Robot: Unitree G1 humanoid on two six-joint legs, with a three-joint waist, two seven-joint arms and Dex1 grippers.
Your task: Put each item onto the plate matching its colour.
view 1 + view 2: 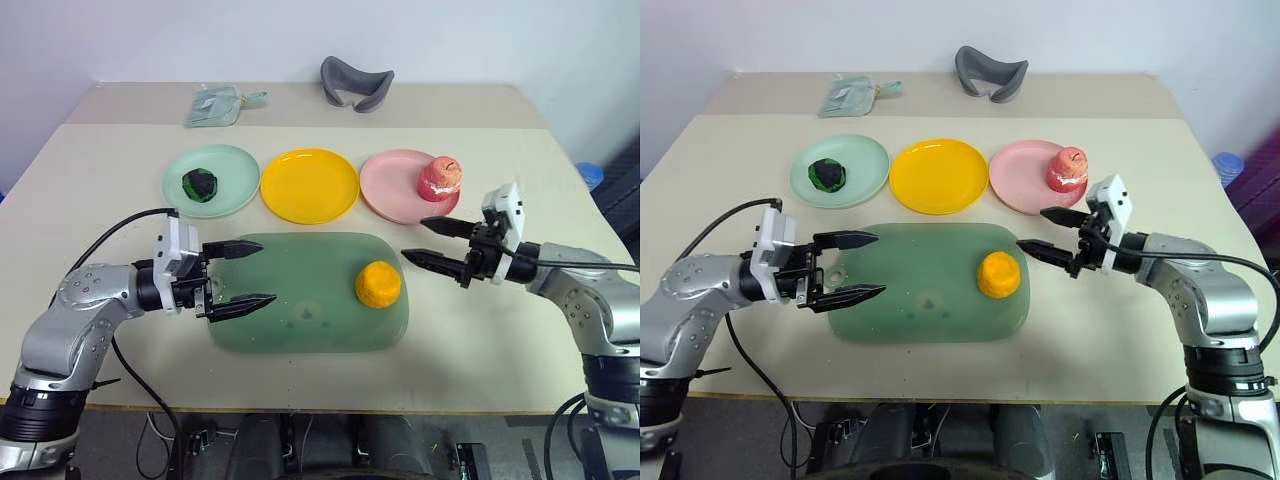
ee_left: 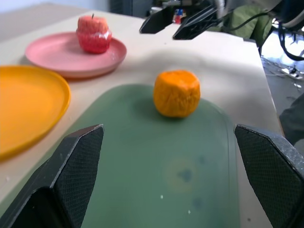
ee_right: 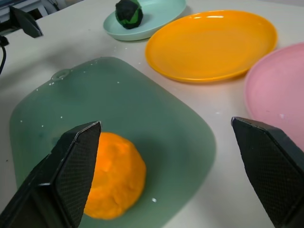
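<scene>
The dark green-black ball rests on the mint green plate. On the pink plate stands the pink-red apple. Between them the yellow plate is bare. The yellow-orange citrus lies on the right end of the dark green tray. My right gripper hangs open just right of the citrus, pointing at it, nothing between its fingers. My left gripper stands open over the tray's left end, also holding nothing.
A grey curved object and a pale green pouch lie at the table's far edge. The tray takes up the middle front of the table. Black cables trail from both arms.
</scene>
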